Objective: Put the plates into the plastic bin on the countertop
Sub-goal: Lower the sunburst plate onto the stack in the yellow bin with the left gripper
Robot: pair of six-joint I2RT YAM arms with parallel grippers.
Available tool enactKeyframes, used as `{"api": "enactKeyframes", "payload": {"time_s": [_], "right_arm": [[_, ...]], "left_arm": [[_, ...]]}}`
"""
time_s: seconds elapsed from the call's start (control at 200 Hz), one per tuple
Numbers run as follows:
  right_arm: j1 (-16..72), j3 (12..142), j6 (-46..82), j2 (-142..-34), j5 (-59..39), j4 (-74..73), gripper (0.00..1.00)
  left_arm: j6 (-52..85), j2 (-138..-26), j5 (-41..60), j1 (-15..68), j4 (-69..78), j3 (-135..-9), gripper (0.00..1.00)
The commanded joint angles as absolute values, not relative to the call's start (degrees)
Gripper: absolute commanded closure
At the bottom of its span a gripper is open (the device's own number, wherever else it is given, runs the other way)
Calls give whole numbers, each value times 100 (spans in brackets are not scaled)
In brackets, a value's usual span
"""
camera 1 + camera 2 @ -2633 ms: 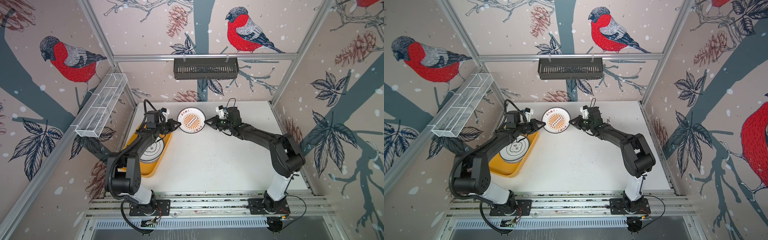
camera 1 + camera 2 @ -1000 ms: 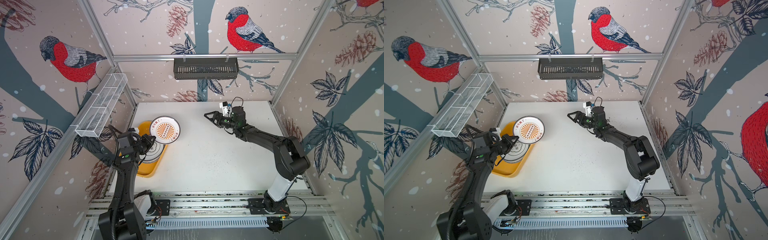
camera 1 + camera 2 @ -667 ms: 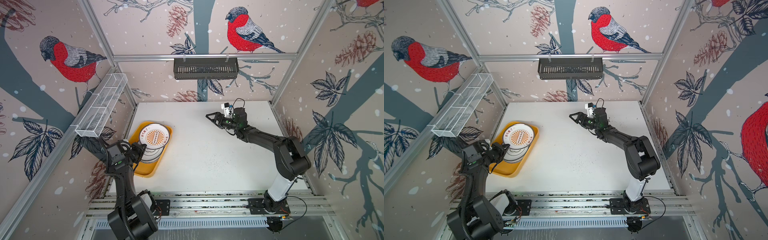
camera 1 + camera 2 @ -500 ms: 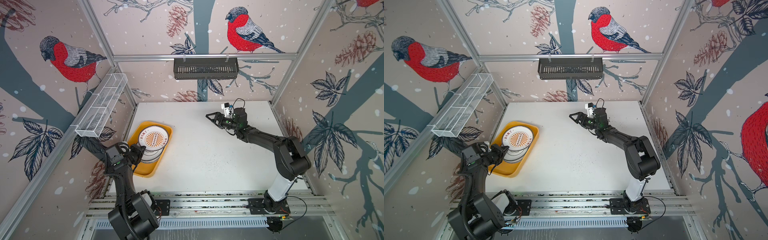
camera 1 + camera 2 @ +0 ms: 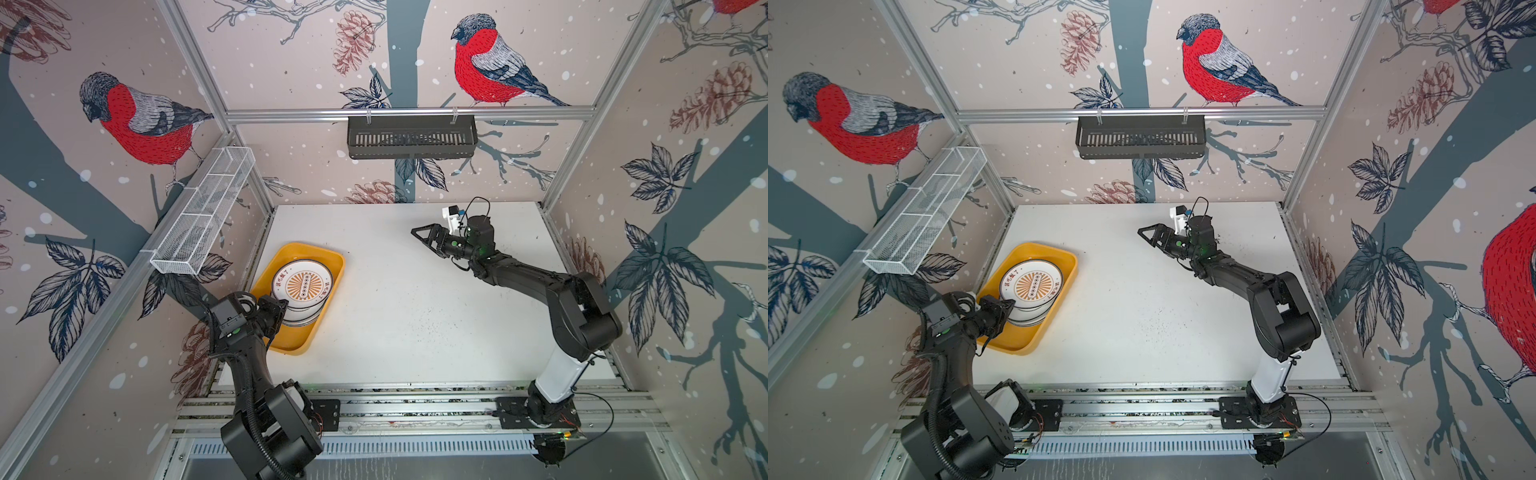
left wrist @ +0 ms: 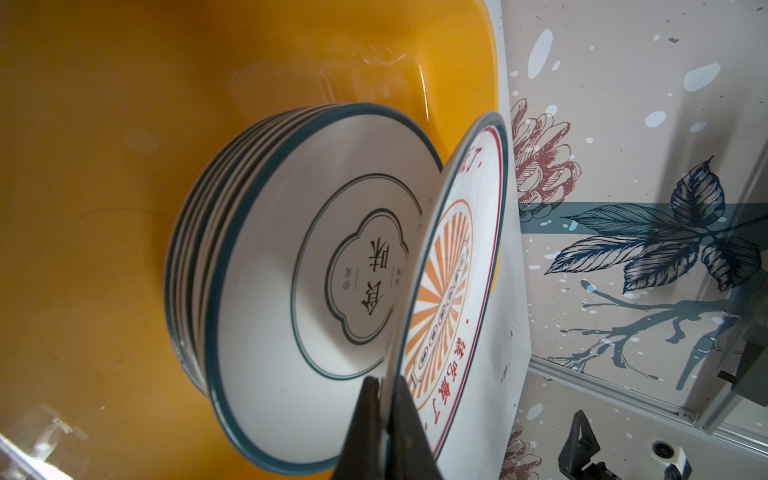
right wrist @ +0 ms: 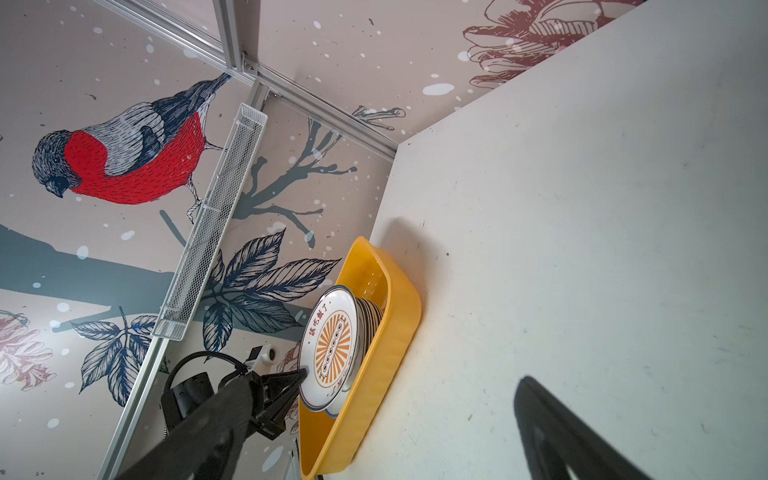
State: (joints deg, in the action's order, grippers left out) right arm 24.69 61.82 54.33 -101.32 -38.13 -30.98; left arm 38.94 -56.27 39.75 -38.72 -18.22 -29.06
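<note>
The yellow plastic bin sits at the left edge of the white countertop. Inside it stands a stack of white plates, the top one dark-rimmed with an emblem. A plate with an orange sunburst centre hangs tilted over that stack. My left gripper is shut on its near rim. My right gripper stands open and empty above the back middle of the countertop, both of its fingers showing in the right wrist view.
A black slatted basket hangs on the back wall. A white wire-mesh basket runs along the left wall above the bin. Aluminium rails carry both arm bases at the front edge. Dark specks dot the countertop.
My left arm carried the sunburst plate from the back middle of the countertop leftward into the bin, over the stack. My right gripper drew back slightly and opened wider.
</note>
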Motion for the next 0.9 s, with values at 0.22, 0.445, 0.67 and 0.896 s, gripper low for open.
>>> {"api": "enactKeyframes", "payload": {"time_s": [0.22, 0.445, 0.67, 0.896], "right_arm": [[2437, 6168, 5554, -10149, -3868, -3419, 0], [2420, 6170, 5563, -10154, -3863, -3419, 0], [2412, 6179, 5576, -10169, -3872, -3428, 0], [2411, 6161, 5590, -10178, -3883, -3444, 0]], "left_arm": [[3946, -5590, 3588, -3902, -1610, -2740, 100], [3911, -5531, 3204, -3911, -1673, -2653, 100], [3825, -5659, 3139, -3907, -1781, -2656, 89], [3793, -5553, 3061, -3911, -1853, -2695, 72]]}}
